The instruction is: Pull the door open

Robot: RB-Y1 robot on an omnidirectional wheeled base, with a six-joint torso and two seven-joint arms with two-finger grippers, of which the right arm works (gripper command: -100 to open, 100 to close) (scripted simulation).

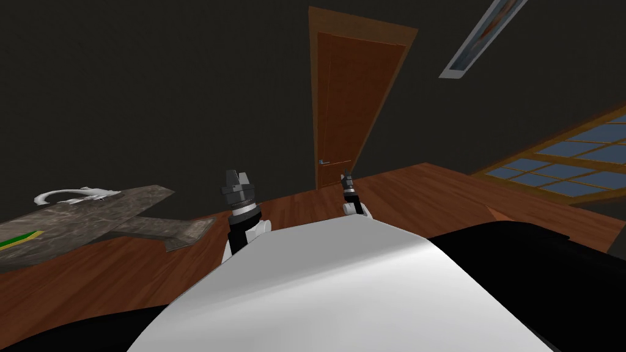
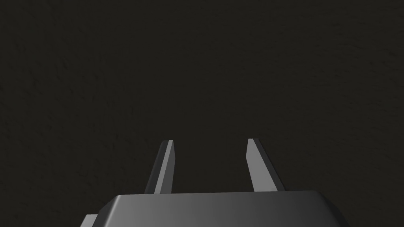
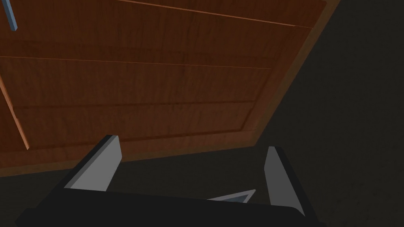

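Head view: door shut, well ahead, handle near its left edge. Right claw wide and empty, aimed at door, likely readied for handle. Left claw parted, empty, held low, idle.

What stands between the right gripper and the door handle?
Nothing visible does. The right gripper, jaws open, faces the door without touching it. The handle sits to the gripper's left, with only open space between them.
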